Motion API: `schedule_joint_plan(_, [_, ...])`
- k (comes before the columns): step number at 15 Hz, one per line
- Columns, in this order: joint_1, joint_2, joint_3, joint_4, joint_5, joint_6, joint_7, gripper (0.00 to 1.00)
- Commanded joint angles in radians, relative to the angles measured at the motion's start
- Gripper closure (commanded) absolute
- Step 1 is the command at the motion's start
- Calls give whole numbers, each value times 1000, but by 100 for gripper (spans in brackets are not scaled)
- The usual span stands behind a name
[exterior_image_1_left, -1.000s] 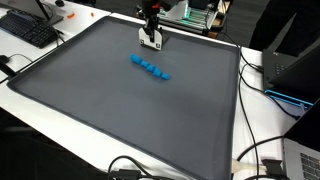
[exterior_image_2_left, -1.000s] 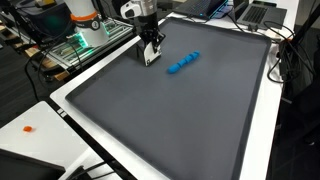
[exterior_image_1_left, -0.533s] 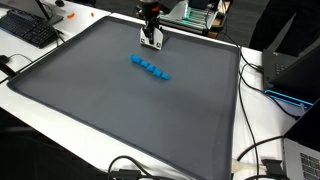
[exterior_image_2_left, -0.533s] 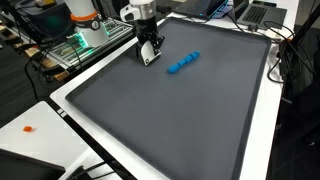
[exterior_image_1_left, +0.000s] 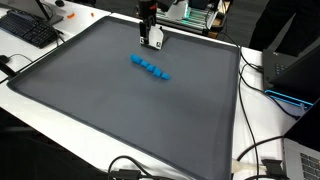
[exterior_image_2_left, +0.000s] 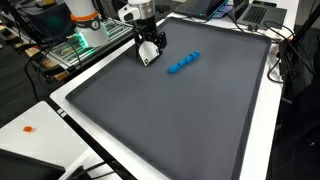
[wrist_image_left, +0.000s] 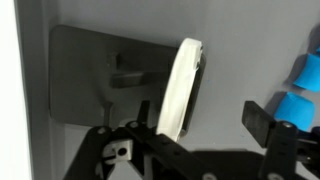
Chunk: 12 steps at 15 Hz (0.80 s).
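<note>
One row of small blue plastic blocks (exterior_image_1_left: 150, 67) lies near your black gripper (exterior_image_1_left: 153, 42), not touching it.
Your gripper hangs over the dark grey worktop (exterior_image_1_left: 110, 110) with a flat white piece (wrist_image_left: 178, 90) between its fingers. It is standing open, not clamped on that piece. The blue row sits on the worktop just beyond the gripper's tip, and the wrist view catches it off to the gripper's side.

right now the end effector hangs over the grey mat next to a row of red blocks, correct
No: the blocks are blue, not red, as both exterior views show. The end effector does hang over the grey mat, next to that row.
</note>
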Motion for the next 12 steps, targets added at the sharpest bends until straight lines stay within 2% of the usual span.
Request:
schedule_joint_plan(1, [-10,-54,-8,-3,-27,-50,-60,0])
schedule_joint_plan(4, [-12,-102,-6,4,-17,-115,-138,0])
schedule_joint_plan(12, [-39,-214,12,65,-83,-336,-282,0])
